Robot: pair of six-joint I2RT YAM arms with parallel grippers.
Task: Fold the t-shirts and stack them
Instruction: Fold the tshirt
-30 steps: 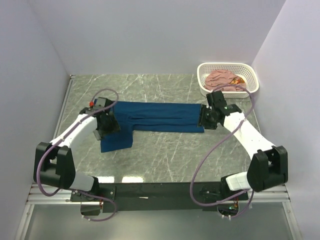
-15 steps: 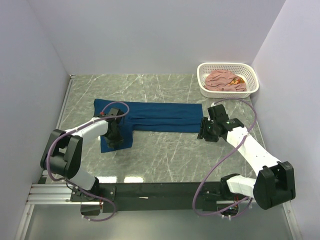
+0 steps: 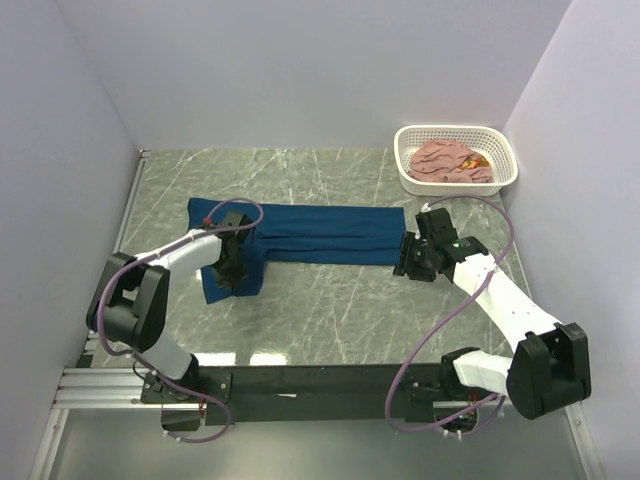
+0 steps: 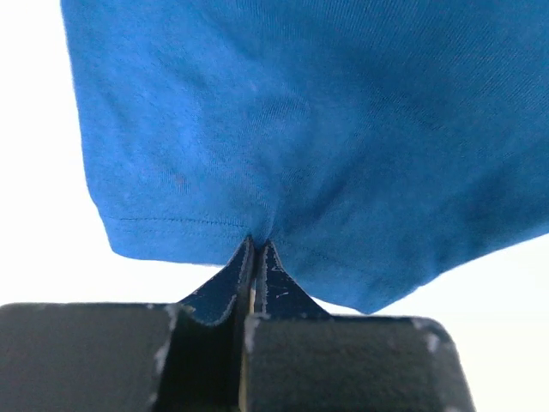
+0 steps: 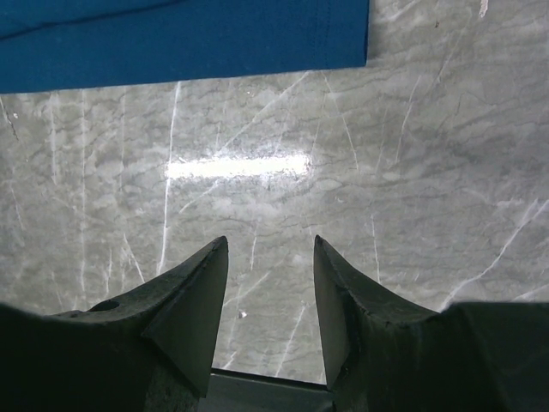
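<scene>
Two t-shirts are being shown from above: one navy blue cloth t-shirt [image 3: 320, 235], which is lying as a long band across the middle of the grey marbled surface [image 3: 330, 310], and one dusty pink cloth t-shirt [image 3: 448, 160] with a touch of orange, which is being held bunched inside the single white perforated plastic basket [image 3: 508, 170] at the far right corner. Two arms are being counted, each ending in one hand. The left hand [image 3: 230, 268] is being kept over the wider flap at the band's near left end, while the right hand [image 3: 408, 260] is being held just beside the band's right end. Whether either hand is gripping cannot be told from the top view; this is being revealed only by the wrist cameras. In the left wrist view the two fingers are being pressed together on the stitched hem of the navy blue cloth t-shirt, a small pucker of fabric being pinched between them. In the right wrist view the fingers are being held apart with nothing between them, above bare marble, the shirt's straight edge and corner being seen beyond the tips and not being touched. The basket and the dusty pink cloth t-shirt are being shown in the top view alone.
</scene>
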